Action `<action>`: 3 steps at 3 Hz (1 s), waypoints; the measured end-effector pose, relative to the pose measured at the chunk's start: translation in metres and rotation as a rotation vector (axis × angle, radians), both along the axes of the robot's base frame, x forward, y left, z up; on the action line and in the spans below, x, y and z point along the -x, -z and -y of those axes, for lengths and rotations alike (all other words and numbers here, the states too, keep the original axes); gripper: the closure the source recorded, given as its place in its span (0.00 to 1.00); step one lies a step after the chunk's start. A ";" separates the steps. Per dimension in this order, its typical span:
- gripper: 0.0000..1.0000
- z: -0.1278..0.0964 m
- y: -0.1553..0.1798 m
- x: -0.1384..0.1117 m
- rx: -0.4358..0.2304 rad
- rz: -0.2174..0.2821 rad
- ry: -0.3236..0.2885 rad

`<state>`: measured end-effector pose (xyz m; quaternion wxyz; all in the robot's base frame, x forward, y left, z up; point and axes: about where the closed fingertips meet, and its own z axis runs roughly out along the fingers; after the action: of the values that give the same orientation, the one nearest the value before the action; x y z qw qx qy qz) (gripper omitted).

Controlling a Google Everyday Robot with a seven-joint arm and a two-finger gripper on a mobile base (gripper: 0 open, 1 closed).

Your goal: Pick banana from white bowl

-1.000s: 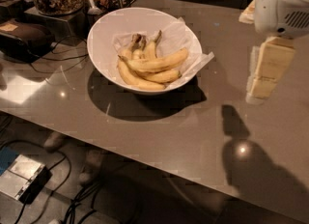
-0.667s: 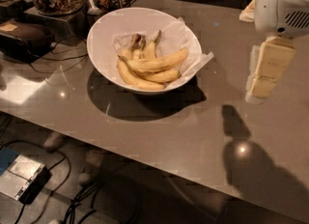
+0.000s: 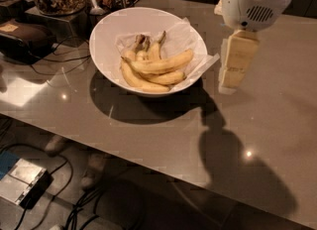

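Right of the bowl: the gripper [image 3: 229, 86] hangs tip-down over the bare worktop [image 3: 148, 125], just beside the white bowl [image 3: 101, 35] and clear of its rim.
Why there: probably a staging spot, from which it can swing in above the fruit without knocking the rim.
Gripper's grasp: nothing is in it; whether it is spread or closed cannot be told from this side.
Where the banana is: the banana [image 3: 163, 64] lies inside the bowl, across the top of the pile and uncovered.
What it rests on: the other bananas [image 3: 143, 83], which meet at a brown stem end toward the far side.
Why that helps: the top fruit looks reachable from straight above without disturbing those under it.
Banana's look: ripe yellow and gently curved; the thin pointed stem aims left and the blunt end lies toward the gripper's side.
Paper lining [image 3: 200, 68]: crumpled and white, cushioning the fruit; one flap laps over the near-right rim toward the gripper and could snag on the way in.
Bowl's shape: wide with sloping sides, so a descent from above suits it better than a sideways reach.
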<state>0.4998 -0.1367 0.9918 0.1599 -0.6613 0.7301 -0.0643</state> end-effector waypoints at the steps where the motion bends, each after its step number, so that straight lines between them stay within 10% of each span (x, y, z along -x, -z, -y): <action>1: 0.00 -0.054 0.002 -0.033 0.007 0.005 -0.106; 3: 0.00 -0.071 0.010 -0.055 -0.033 -0.003 -0.082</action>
<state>0.5552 -0.0659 0.9816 0.1722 -0.6881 0.7035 -0.0446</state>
